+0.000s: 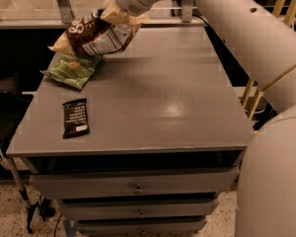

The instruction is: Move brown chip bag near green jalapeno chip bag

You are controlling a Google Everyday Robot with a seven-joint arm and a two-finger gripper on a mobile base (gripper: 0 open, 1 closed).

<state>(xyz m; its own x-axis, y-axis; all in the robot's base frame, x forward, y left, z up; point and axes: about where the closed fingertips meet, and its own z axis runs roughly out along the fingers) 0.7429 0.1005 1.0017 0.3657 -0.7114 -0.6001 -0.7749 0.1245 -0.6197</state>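
The brown chip bag [93, 33], dark brown with tan ends and white lettering, hangs tilted over the far left corner of the grey table [167, 98]. My gripper [119, 15] is opening at the bag's upper right end, and the fingers are mostly hidden by the crinkled foil. The green jalapeno chip bag [71, 69] lies flat on the table just below and in front of the brown bag. The brown bag's lower edge overlaps the green bag's far edge in this view.
A small flat black bar wrapper [75, 117] lies near the table's front left edge. Drawers [138, 187] sit under the tabletop. My white arm [246, 38] spans the right side. Yellow rails [254, 95] stand to the right, and a glass partition stands behind the table.
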